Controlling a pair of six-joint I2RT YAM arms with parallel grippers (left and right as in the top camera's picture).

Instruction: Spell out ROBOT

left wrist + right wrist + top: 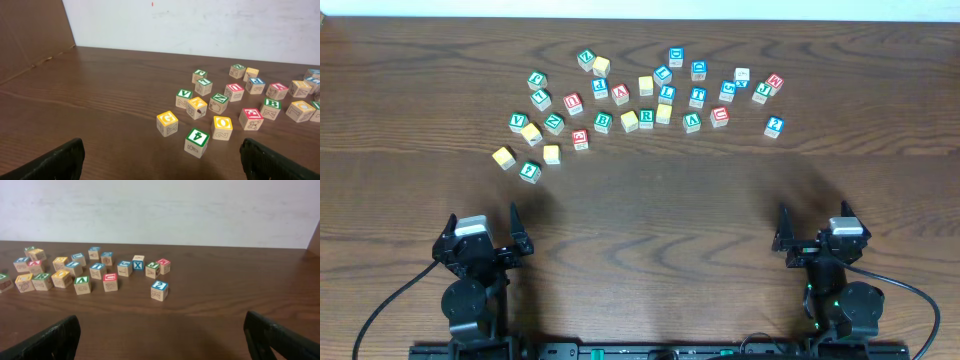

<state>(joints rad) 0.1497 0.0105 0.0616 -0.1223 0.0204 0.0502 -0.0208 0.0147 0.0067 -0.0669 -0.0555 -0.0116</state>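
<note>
Several wooden letter blocks lie scattered across the far half of the table [640,200]. A green R block [646,117] and a green B block [603,122] sit near the middle of the group. The B block also shows in the left wrist view [271,105], with a yellow O block [222,123] nearer to me. My left gripper [483,218] is open and empty at the near left; its fingers frame the left wrist view [160,165]. My right gripper [815,215] is open and empty at the near right, also seen in its wrist view [160,340]. Both are well short of the blocks.
A green 4 block [197,136] and a yellow G block [167,119] lie nearest the left gripper. A blue 2 block [159,286] stands apart at the group's right end [774,126]. A white wall [160,210] rises behind the table.
</note>
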